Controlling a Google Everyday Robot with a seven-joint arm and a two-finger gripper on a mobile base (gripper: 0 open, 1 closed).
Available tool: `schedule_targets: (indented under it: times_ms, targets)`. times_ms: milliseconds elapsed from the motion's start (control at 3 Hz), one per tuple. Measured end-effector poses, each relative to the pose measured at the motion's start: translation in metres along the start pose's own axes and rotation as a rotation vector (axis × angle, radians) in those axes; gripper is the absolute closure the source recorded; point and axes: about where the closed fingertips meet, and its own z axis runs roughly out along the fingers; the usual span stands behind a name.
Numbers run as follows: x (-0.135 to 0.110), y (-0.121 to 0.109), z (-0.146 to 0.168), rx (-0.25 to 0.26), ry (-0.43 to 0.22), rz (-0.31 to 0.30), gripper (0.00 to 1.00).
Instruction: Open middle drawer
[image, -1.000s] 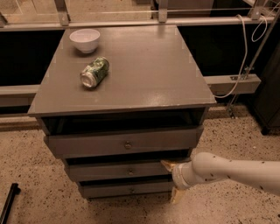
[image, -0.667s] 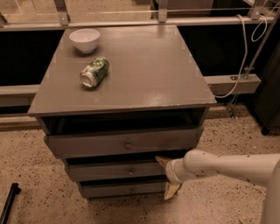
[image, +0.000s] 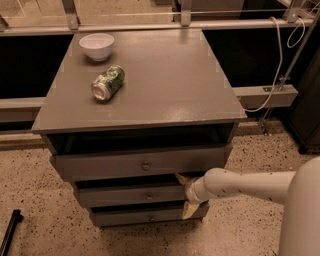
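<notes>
The grey cabinet (image: 165, 90) is standing on the speckled floor (image: 30, 200), and its three grey drawers are stacked down its front face. The middle drawer (image: 125, 196) is sitting halfway down that face, between the top drawer (image: 100, 167) and the bottom drawer (image: 125, 218). Its small round knob (image: 149, 197) is showing at the centre of its flat front, and a dark gap is showing along its upper edge. The white arm (image: 245, 186) is reaching in from the cabinet's right side, low down, and is bringing the gripper (image: 185, 194) against the right end of the middle drawer's front. The claw is standing spread. One tan finger (image: 181, 178) is poking above the drawer's top edge and the other is hanging below its bottom edge, so the front's right end is lying between them. Whether they are pressing on the wood I cannot tell. The knob is sitting untouched, well to the left of the claw. On the cabinet's top, a white bowl (image: 96, 46) is resting near the back left corner. A green can (image: 108, 83) is lying on its side just in front of the bowl. A white cable (image: 272, 75) is hanging beyond the cabinet's right side.
</notes>
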Motion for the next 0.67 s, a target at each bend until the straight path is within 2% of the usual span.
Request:
schedule_targets:
  times_ms: [333,667]
  targets:
    - [0.0015,-0.0054,0.007,0.006,0.006,0.027,0.14]
    - [0.005,0.0,0.0078,-0.005,0.013,0.066,0.28]
